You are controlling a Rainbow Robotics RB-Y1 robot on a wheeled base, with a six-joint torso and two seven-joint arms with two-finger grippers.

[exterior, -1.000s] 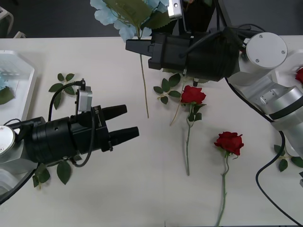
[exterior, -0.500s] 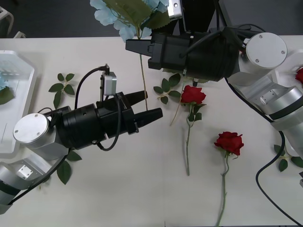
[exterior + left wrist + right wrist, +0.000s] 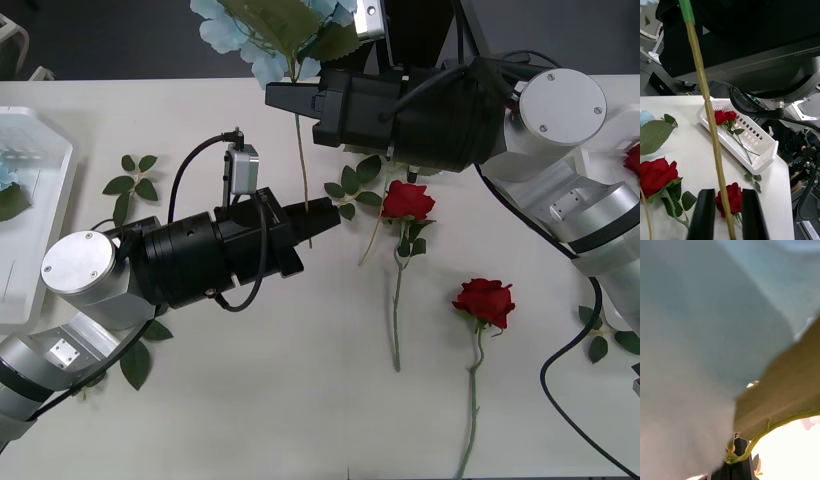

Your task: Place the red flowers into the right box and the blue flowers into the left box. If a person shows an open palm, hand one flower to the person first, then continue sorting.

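Observation:
My right gripper [image 3: 281, 98] is raised over the table's far side, shut on the stem of a blue flower [image 3: 262, 28], whose pale head and broad leaves stick up above it. The stem [image 3: 305, 180] hangs down from it. My left gripper [image 3: 324, 213] has its black fingers [image 3: 706, 213] close on either side of the stem's lower end [image 3: 717, 157], with a narrow gap showing on each side. Two red flowers [image 3: 407, 200] [image 3: 484, 299] lie on the table to the right. The right box [image 3: 765, 150] holds red roses [image 3: 725, 116]. The left box [image 3: 45, 215] holds a blue flower [image 3: 5, 178].
Loose green leaf sprigs lie by the left box [image 3: 130, 178], under my left arm [image 3: 105, 365], beside the farther rose and at the right edge [image 3: 605, 335]. Another red bloom [image 3: 632, 158] peeks in at the right edge. A cable [image 3: 560, 375] loops near the right arm.
My left arm has swung up and right from the table's left part to the hanging stem, and its fingers have narrowed around it. The right arm and the blue flower have stayed still.

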